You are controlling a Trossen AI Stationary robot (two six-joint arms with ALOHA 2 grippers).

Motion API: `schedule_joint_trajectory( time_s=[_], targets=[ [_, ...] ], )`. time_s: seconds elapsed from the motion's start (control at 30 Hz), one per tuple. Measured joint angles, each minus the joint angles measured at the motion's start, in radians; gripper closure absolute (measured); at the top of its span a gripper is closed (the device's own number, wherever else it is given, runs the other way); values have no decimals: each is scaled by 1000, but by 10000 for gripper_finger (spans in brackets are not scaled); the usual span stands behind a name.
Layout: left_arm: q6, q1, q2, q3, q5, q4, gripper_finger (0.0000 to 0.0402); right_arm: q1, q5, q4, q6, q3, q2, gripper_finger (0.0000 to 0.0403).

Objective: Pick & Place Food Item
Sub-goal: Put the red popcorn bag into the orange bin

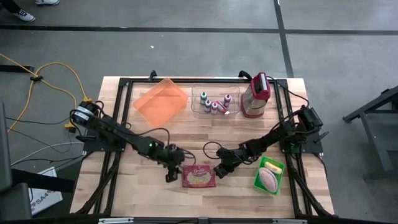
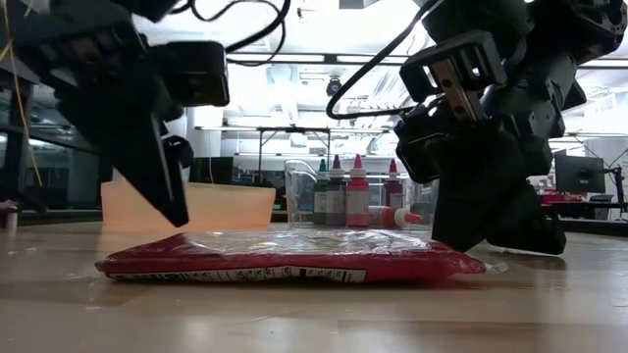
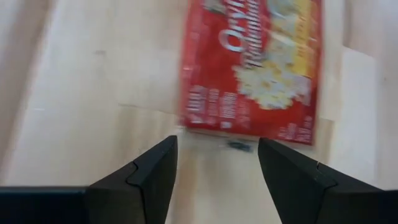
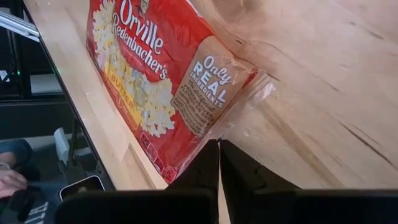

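High view: the popcorn packet [image 1: 199, 177] lies flat on the wooden table [image 1: 155, 134], low and centre in the frame. The left gripper [image 1: 170, 173] sits just beside its left edge; the right gripper [image 1: 219, 171] sits at its right edge. Across the upper part of the table stand an orange tray [image 1: 160, 100], a clear bin of small bottles [image 1: 212, 102] and a red-and-clear container [image 1: 256, 96]; a green basket [image 1: 269, 175] with a pale food item is at lower right.

Low view: the packet [image 2: 285, 259] shows as a thin, slightly puffed red slab across the centre. The left gripper's finger [image 2: 157, 167] hangs above its left end, not touching. The right gripper [image 2: 471, 211] presses down at the clear flap on its right end.

Left wrist view: the 2 fingers [image 3: 155, 171] stand apart with nothing between them, the packet [image 3: 252, 68] ahead in the upper centre.

Right wrist view: the fingers [image 4: 205, 165] are pressed together at bottom centre, their tips at the packet's [image 4: 155, 74] corner seam; they look empty.

The packet looks light, flat and floppy under slick film, so it would likely sag and slip. A pinch on an edge or the crimped end seam seems the best hold.
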Motion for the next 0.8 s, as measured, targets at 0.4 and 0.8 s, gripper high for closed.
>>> schedule_joint_trajectory(
  time_s=[0.4, 0.8],
  targets=[
    [-55, 179, -65, -256, 214, 337, 183, 0, -4, 0, -1, 0, 0, 400],
    [-142, 182, -53, -280, 269, 413, 183, 0, -8, 32, 14, 0, 0, 400]
  ],
)
